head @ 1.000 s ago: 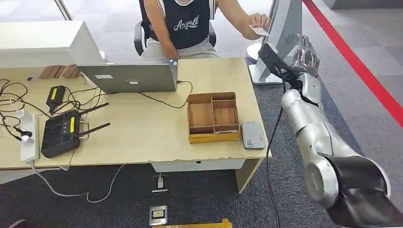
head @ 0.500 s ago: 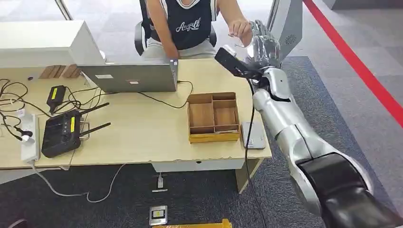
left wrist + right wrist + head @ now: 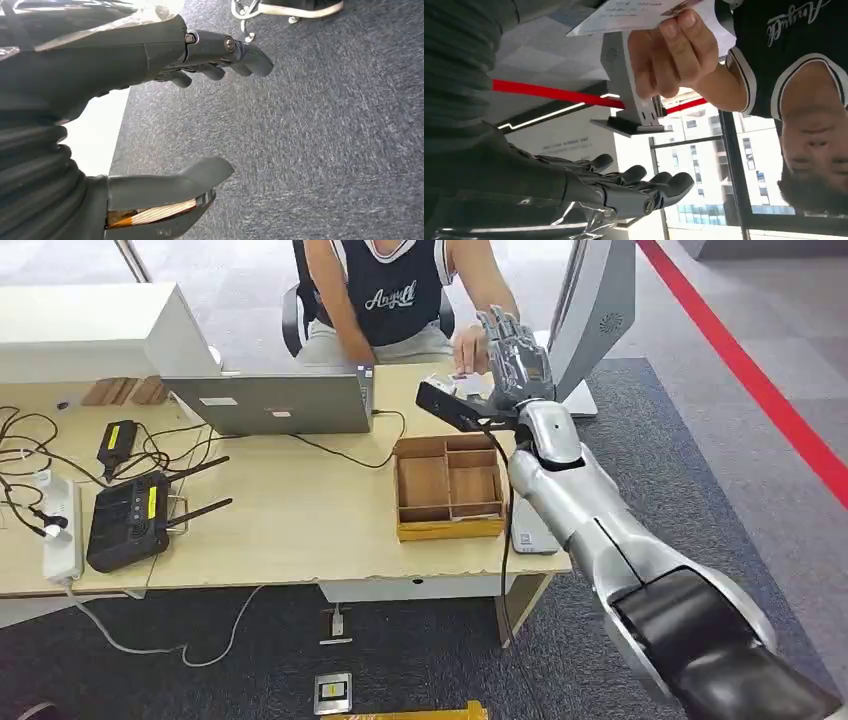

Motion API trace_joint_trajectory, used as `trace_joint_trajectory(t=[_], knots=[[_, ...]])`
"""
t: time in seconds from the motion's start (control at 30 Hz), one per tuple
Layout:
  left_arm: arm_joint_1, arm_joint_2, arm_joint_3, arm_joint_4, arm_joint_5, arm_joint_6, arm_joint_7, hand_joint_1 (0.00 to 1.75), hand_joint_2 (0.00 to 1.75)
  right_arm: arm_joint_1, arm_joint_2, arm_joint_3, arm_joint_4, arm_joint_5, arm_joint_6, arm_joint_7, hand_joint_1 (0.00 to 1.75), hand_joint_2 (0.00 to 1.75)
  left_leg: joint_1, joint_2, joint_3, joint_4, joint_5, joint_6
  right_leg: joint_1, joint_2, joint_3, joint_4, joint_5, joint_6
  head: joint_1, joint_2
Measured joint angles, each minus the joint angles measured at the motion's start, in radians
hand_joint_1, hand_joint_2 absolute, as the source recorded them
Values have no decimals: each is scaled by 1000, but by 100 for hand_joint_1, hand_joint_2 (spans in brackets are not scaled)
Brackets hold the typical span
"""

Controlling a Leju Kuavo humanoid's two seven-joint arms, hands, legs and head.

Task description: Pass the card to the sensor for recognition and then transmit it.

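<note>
A person's hand (image 3: pixel 669 50) holds a white card (image 3: pixel 624 14) just beyond my right hand (image 3: pixel 624 187), whose fingers are stretched out with nothing in them. In the head view my right hand (image 3: pixel 512 345) is raised over the desk's far right corner, right beside the person's hand (image 3: pixel 467 346). The grey card sensor (image 3: pixel 527 536) lies flat at the desk's right front edge, partly hidden under my right forearm. My left hand (image 3: pixel 150 55) hangs above the grey carpet with thumb and fingers apart, holding nothing.
A wooden divided tray (image 3: pixel 447 529) sits left of the sensor. A laptop (image 3: pixel 270 402), a black router (image 3: pixel 130 520), cables and a power strip (image 3: pixel 62 530) cover the desk's left half. A white kiosk stand (image 3: pixel 600 300) rises behind my right hand. The person sits behind the desk.
My right arm has swung left from beside the kiosk to over the desk's far right corner. The person's hand with the card has moved left and lower alongside it.
</note>
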Motion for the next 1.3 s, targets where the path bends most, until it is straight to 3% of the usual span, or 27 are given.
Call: trace_joint_trajectory(t=[0.5, 0.53, 0.57, 1.3], knots=[[2, 0, -5, 0, 0, -2, -9, 0, 175, -1, -29, 25, 11, -54, -3, 9, 2, 175, 0, 0, 0, 0, 0, 0, 0, 0, 0, 0, 0, 0, 0, 0], [2, 0, -5, 0, 0, -2, -9, 0, 175, -1, -29, 27, 11, -54, -3, 9, 73, 175, 0, 0, 0, 0, 0, 0, 0, 0, 0, 0, 0, 0, 0, 0], [2, 0, -6, 0, 0, -2, -9, 0, 175, -1, -31, 28, 11, -54, -3, 9, 175, 175, 0, 0, 0, 0, 0, 0, 0, 0, 0, 0, 0, 0, 0, 0], [2, 0, -5, 0, 0, -2, -12, 0, 175, -3, -33, 54, 19, -105, -6, 8, 175, 175, 0, 0, 0, 0, 0, 0, 0, 0, 0, 0, 0, 0, 0, 0]])
